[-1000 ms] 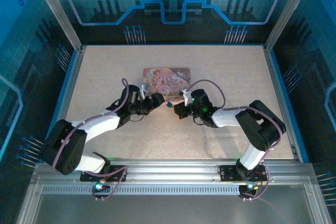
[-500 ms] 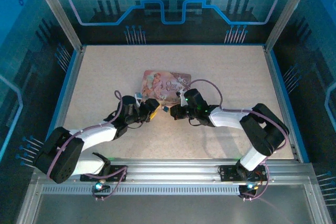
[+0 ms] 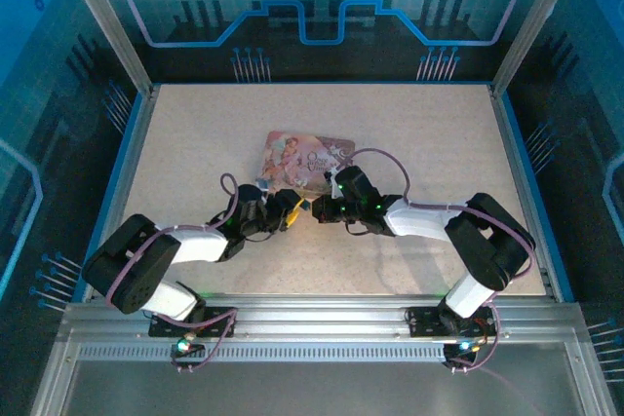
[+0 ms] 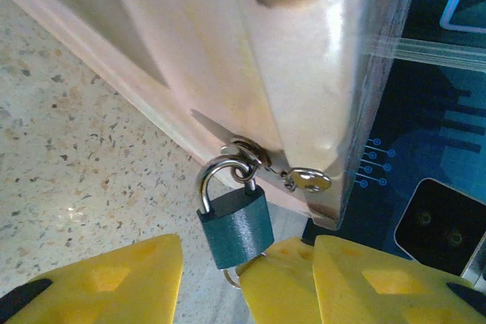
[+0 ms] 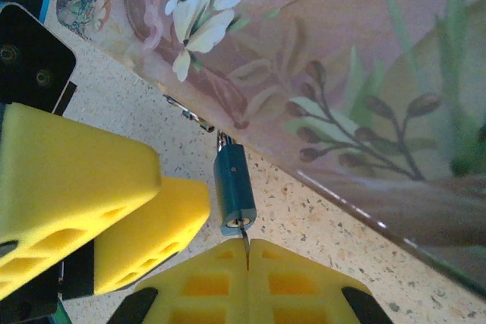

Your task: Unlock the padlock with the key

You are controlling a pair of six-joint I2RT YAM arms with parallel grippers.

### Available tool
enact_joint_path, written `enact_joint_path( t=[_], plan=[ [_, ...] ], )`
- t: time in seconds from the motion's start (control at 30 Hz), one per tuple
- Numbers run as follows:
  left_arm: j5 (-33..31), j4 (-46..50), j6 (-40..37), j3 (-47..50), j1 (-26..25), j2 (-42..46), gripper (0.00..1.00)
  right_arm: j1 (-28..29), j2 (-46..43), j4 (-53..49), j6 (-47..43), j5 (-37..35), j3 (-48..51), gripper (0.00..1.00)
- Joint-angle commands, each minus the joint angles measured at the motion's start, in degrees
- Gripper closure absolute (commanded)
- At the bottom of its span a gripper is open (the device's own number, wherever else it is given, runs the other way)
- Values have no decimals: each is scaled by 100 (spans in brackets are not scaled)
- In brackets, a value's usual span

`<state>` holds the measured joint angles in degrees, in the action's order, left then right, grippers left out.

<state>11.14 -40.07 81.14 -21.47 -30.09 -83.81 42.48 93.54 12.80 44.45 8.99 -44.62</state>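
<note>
Now right jaws clenched on key [image 5: 244,239] at padlock [image 5: 232,187] keyhole; left jaws released beside.

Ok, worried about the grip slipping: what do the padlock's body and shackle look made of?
The padlock body has a teal, finely textured matte coating, probably painted metal. Its shackle looks like bare polished steel, judging by the bright mirror-like glints.

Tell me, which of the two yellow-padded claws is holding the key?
The right gripper: its pads are shut on the thin key, whose tip meets the bottom of the teal padlock. The left gripper is open, gripping nothing.
</note>
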Motion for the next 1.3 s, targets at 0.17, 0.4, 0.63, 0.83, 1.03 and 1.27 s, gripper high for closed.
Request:
enact_joint_path(
  t=[0.17, 0.4, 0.63, 0.83, 1.03, 1.27],
  plan=[
    [-206, -800, 406, 93, -72, -320, 52, 114, 138, 19, 246, 61, -221, 100],
    [-315, -604, 462, 108, -82, -310, 53, 122, 165, 143, 414, 120, -197, 100],
    [-321, -1042, 686, 114, -164, -604, 63, 141, 171, 170, 514, 138, -220, 100],
    [-338, -1328, 798, 91, -234, -808, 67, 167, 189, 198, 588, 177, -260, 100],
    [-418, -1319, 749, 129, -238, -797, 76, 205, 202, 234, 671, 151, -239, 100],
    [-489, -1039, 590, 92, -235, -577, 94, 172, -76, 237, 611, 138, -47, 83]
  ],
)
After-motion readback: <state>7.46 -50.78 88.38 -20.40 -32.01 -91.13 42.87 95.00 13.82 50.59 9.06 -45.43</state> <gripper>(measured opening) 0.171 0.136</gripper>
